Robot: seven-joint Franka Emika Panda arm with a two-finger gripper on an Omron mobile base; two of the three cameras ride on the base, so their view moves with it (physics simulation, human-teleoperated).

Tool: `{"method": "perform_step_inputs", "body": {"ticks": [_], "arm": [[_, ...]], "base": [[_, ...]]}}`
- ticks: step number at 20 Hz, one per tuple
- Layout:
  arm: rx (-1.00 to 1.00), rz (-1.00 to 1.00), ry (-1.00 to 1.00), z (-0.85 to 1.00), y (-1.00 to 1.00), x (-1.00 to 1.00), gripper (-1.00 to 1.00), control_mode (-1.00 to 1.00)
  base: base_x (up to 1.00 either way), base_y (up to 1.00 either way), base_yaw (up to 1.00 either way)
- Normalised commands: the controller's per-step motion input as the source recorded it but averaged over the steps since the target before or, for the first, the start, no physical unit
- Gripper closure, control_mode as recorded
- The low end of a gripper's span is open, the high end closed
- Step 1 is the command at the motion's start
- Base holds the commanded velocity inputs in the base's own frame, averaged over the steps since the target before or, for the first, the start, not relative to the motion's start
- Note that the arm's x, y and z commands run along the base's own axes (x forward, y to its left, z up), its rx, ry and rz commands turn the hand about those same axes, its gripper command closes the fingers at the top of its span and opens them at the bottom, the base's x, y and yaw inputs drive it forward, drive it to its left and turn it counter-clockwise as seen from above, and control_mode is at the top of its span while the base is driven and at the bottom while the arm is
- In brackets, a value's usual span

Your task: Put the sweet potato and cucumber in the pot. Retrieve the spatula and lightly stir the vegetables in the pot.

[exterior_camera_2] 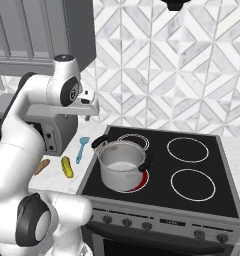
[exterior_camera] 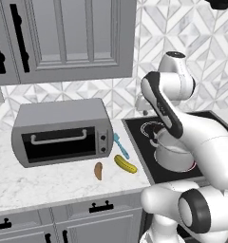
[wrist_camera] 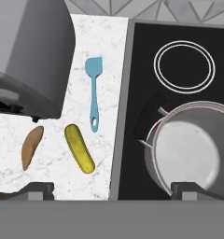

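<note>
The sweet potato (wrist_camera: pixel 31 147) and the cucumber (wrist_camera: pixel 79 148) lie side by side on the marble counter, in front of the toaster oven. Just beyond them lies the light-blue spatula (wrist_camera: pixel 93 93), head toward the wall. The steel pot (wrist_camera: pixel 193 149) stands on the front left burner and looks empty. My gripper (wrist_camera: pixel 113 190) hangs open high above the counter's edge by the stove, with nothing between its fingers. From the base I see the sweet potato (exterior_camera: pixel 98 171), cucumber (exterior_camera: pixel 125 164), spatula (exterior_camera: pixel 120 145), pot (exterior_camera_2: pixel 122 165) and gripper (exterior_camera_2: pixel 87 116).
A grey toaster oven (exterior_camera: pixel 61 130) stands on the counter to the left of the vegetables. The black stove (exterior_camera_2: pixel 192 170) has three more burner rings. Wall cabinets (exterior_camera: pixel 63 38) hang above the oven.
</note>
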Motion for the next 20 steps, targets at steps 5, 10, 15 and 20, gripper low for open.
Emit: {"method": "perform_step_inputs", "body": {"ticks": [5, 10, 15, 20], "arm": [[0.00, 0.00, 0.00, 0.00, 0.00, 0.00, -1.00, -1.00], [0.00, 0.02, 0.00, -0.23, 0.22, -0.22, -1.00, -1.00], [-0.03, 0.06, 0.03, -0.52, 0.46, -0.14, -1.00, -1.00], [-0.07, 0.05, 0.07, -0.69, 0.57, 0.00, -1.00, -1.00]], "base": [[0.26, 0.00, -0.01], [0.00, 0.00, 0.00], [0.00, 0.00, 0.00], [0.00, 0.00, 0.00]]}}
